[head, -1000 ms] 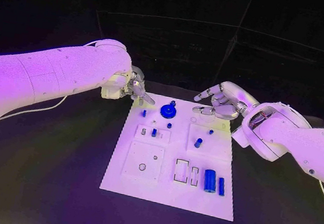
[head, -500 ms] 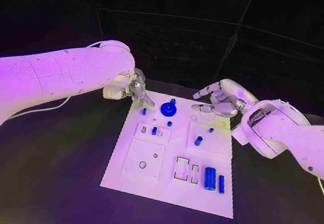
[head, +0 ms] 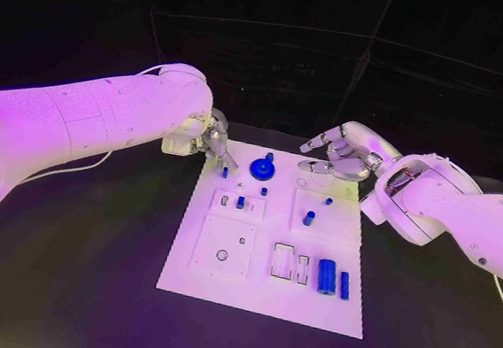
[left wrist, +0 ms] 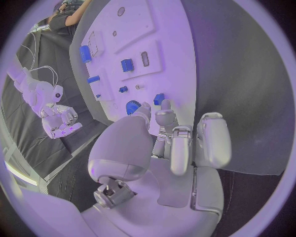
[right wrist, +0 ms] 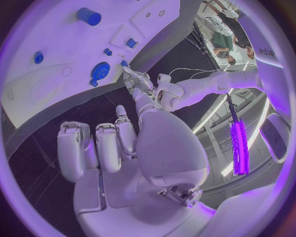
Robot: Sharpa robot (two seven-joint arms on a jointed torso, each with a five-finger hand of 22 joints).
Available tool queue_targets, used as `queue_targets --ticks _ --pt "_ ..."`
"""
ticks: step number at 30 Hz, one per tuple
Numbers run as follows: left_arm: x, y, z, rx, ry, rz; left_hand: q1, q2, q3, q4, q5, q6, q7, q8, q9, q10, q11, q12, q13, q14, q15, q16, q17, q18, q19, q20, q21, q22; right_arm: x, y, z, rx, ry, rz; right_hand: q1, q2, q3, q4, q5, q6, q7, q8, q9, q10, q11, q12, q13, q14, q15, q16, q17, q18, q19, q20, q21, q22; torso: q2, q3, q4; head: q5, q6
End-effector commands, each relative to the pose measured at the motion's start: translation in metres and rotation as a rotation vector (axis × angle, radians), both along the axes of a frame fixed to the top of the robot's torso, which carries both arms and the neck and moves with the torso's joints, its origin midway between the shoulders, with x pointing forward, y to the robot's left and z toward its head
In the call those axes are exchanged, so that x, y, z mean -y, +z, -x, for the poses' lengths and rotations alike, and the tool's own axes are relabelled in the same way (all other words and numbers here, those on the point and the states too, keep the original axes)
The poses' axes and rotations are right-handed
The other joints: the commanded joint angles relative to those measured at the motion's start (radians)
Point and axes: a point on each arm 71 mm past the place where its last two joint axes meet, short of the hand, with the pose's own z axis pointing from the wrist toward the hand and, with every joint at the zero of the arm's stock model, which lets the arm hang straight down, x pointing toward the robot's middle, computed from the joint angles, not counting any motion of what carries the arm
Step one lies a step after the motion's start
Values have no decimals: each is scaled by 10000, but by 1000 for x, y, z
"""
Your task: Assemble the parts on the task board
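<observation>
Head view: task board [head: 261, 292] mid-table; left hand [head: 212, 143] at its eleven-o'clock corner, fingertips down by a small blue peg [head: 224, 171], not yet pinching it. Right hand [head: 345, 157] at one o'clock, fingers apart, holding nothing. Blue gear [head: 261, 171] between them.

Left wrist view: fingertips [left wrist: 165, 104] close to the peg [left wrist: 158, 98].

Right wrist view: fingers [right wrist: 98, 145] loosely spread, clear of the board.
</observation>
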Motion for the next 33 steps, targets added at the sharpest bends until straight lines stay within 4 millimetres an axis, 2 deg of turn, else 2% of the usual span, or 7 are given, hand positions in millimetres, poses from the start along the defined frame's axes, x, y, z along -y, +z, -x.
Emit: queue_targets --ticks 1,17,20,23,27,29,33 --pt "0 0 0 -79 -113 -225 107 -29 -8 -77 -20 66 0 44 8 64 3 39 1 1027 -67 62 2634 93 78 -26 43 10 -1 2 0 36 57 -37 -77 -16 -52 -3 67 65 7 58 -16 14 -50 -34 385 558 -62 -25 442 136 -41 -38 -48 1208 8 -3 -4 -10 -14" --pt "3 -2 -1 -80 -72 -248 191 23 43 -138 -19 79 -5 56 9 71 -2 40 -2 1027 -69 62 2634 90 82 -29 49 24 -2 2 0 88 93 -148 -26 16 -49 -11 110 47 -1 56 -22 -490 -68 -807 -283 353 -80 -488 -341 308 -570 -52 -439 519 3 0 -1 -28 -56" --pt "3 -3 -1 -96 -76 -256 220 49 65 -160 -19 83 -6 59 8 77 -3 44 0 1027 -70 62 2634 88 84 -30 54 33 -2 3 -1 50 43 -460 95 72 27 20 156 96 -40 106 -11 -2106 -135 -3432 -2512 -525 -138 -2473 -3094 855 -2343 -111 -1971 -1823 2 0 -4 -31 -63" --pt "3 -3 -1 -119 -87 -267 250 61 82 -185 -19 85 -7 62 7 79 -4 43 -3 1027 -71 62 2634 88 84 -31 54 35 -1 4 -2 -29 -27 -817 307 50 272 111 186 104 -59 201 -7 -3528 -138 -6378 -5079 -1842 -114 -6279 -7142 1602 -5060 -119 -5194 -5829 -1 0 -1 -32 -67" --pt "4 -3 -1 -141 -102 -276 283 70 99 -215 -19 86 -10 64 6 79 -6 40 -9 1027 -71 62 2634 87 86 -32 56 41 0 4 -3 -142 -61 -1137 442 -31 594 308 192 45 149 224 -15 -4140 126 -7910 -6460 -2699 149 -8292 -8022 1569 -5628 104 -6709 -6778 -1 1 8 -32 -71" --pt "4 -3 -1 -155 -111 -283 314 73 113 -246 -19 88 -12 66 4 78 -8 33 -20 1027 -72 62 2634 91 78 -33 42 22 0 4 -4 -227 -51 -1300 566 -218 922 481 169 -28 314 250 -20 -4019 389 -9013 -7900 -2893 437 -10035 -8923 1602 -5827 403 -8103 -7710 -1 -1 4 -31 -69" --pt "4 -3 -1 -169 -121 -290 335 71 122 -268 -19 88 -13 67 3 78 -9 32 -22 1027 -72 62 2634 90 80 -34 45 28 0 4 -4 -327 -27 -1473 521 -391 1078 605 166 -90 455 306 -17 -4177 528 -9655 -8962 -3012 633 -11236 -9584 1593 -5701 597 -9029 -8380 0 3 1 -24 -77"
